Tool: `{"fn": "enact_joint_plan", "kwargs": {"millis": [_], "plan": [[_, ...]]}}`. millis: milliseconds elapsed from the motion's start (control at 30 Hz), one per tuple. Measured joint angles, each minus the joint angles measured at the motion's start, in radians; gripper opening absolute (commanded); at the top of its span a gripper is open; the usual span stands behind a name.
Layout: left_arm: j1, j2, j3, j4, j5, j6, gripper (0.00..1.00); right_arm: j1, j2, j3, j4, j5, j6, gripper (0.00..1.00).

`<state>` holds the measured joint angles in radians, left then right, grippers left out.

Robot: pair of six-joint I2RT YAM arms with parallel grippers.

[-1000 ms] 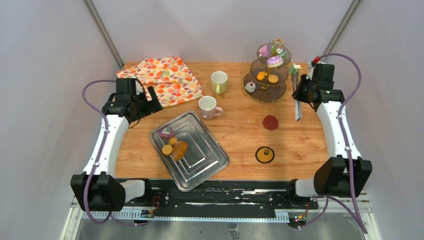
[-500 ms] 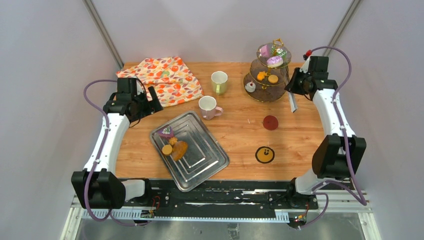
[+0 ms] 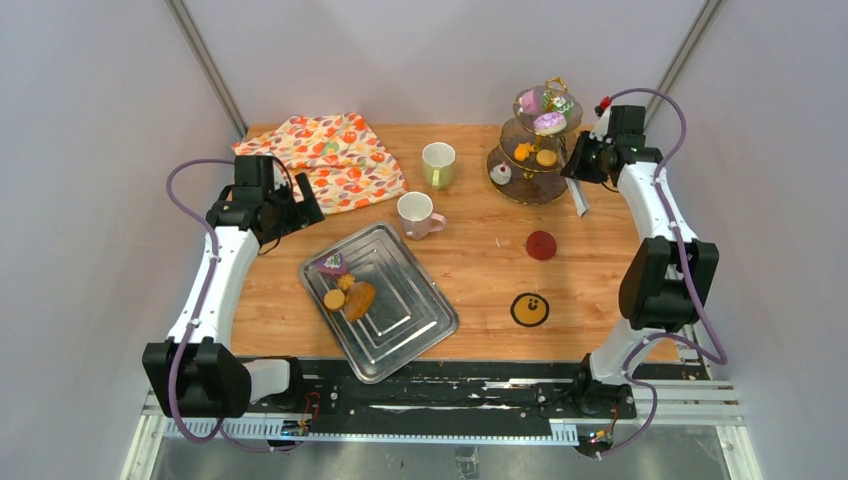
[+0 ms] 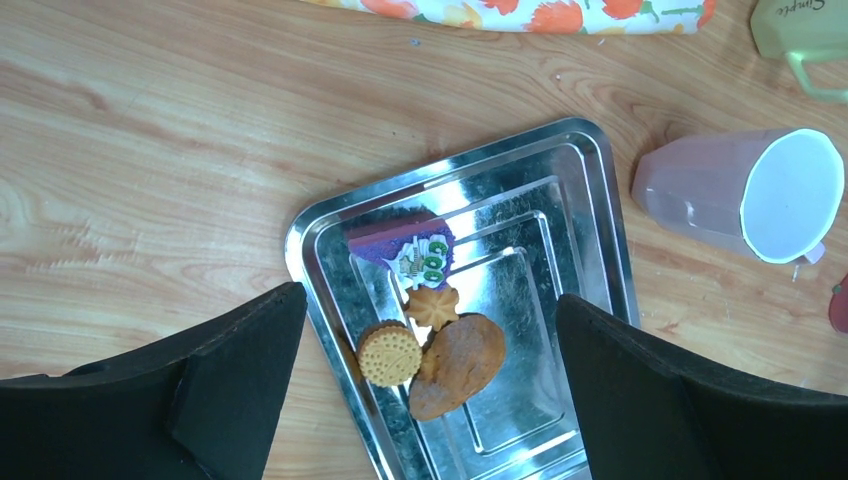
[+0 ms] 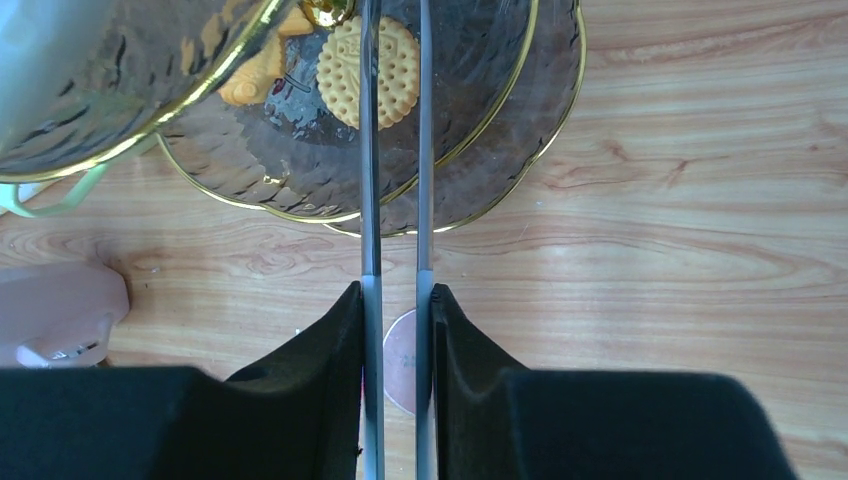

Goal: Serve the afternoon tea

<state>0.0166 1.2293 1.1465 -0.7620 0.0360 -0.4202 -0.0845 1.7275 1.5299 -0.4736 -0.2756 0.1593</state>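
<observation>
My right gripper (image 5: 396, 295) is shut on the long metal tongs (image 5: 368, 150), which reach over a round orange cookie (image 5: 375, 70) on the tiered glass stand (image 3: 535, 190). More pastries (image 3: 548, 122) sit on the upper tiers. My left gripper (image 4: 425, 300) hangs open above the metal tray (image 4: 590, 230), which holds a purple cake (image 4: 405, 250), a sandwich cookie (image 4: 389, 354), a star cookie (image 4: 434, 306) and a brown pastry (image 4: 460, 366). The pink mug (image 3: 415, 213) and pale-green mug (image 3: 438, 163) stand mid-table, between tray and stand.
An orange floral cloth (image 3: 330, 158) lies folded at the back left. A red coaster (image 3: 541, 245) and a yellow-and-black coaster (image 3: 529, 309) lie on the wood in front of the stand. The tray (image 3: 410, 320) sits askew near the front.
My right arm has swung left and back toward the stand, carrying the tongs with it. The left arm has stayed still.
</observation>
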Motion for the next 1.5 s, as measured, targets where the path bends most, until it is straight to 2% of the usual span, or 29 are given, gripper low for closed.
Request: {"fn": "enact_joint_plan", "kwargs": {"millis": [167, 467, 767, 900, 1067, 1133, 1400, 1500], "plan": [[0.0, -0.005, 0.0, -0.001, -0.012, 0.002, 1.0, 0.0, 0.01, 0.001, -0.002, -0.007, -0.005, 0.35], [0.0, -0.008, 0.0, -0.001, -0.014, 0.002, 1.0, 0.0, 0.0, 0.0, 0.0, -0.008, -0.004, 0.36], [0.0, -0.009, 0.0, -0.003, -0.013, 0.003, 1.0, 0.0, -0.113, -0.064, 0.005, 0.004, -0.004, 0.37], [0.0, -0.016, 0.0, -0.003, -0.013, 0.003, 1.0, 0.0, -0.149, -0.093, 0.005, 0.012, -0.003, 0.31], [0.0, -0.029, 0.0, -0.003, -0.01, 0.005, 1.0, 0.0, -0.22, -0.162, -0.011, 0.039, 0.007, 0.11], [0.0, -0.032, 0.0, -0.003, -0.006, 0.005, 1.0, 0.0, -0.273, -0.209, -0.013, 0.045, 0.018, 0.07], [0.0, -0.034, -0.002, -0.002, 0.018, 0.001, 1.0, 0.01, -0.587, -0.41, -0.053, 0.018, 0.059, 0.08], [0.0, -0.034, -0.002, -0.002, 0.026, 0.001, 1.0, 0.056, -0.703, -0.446, -0.09, 0.014, 0.059, 0.1]]}}
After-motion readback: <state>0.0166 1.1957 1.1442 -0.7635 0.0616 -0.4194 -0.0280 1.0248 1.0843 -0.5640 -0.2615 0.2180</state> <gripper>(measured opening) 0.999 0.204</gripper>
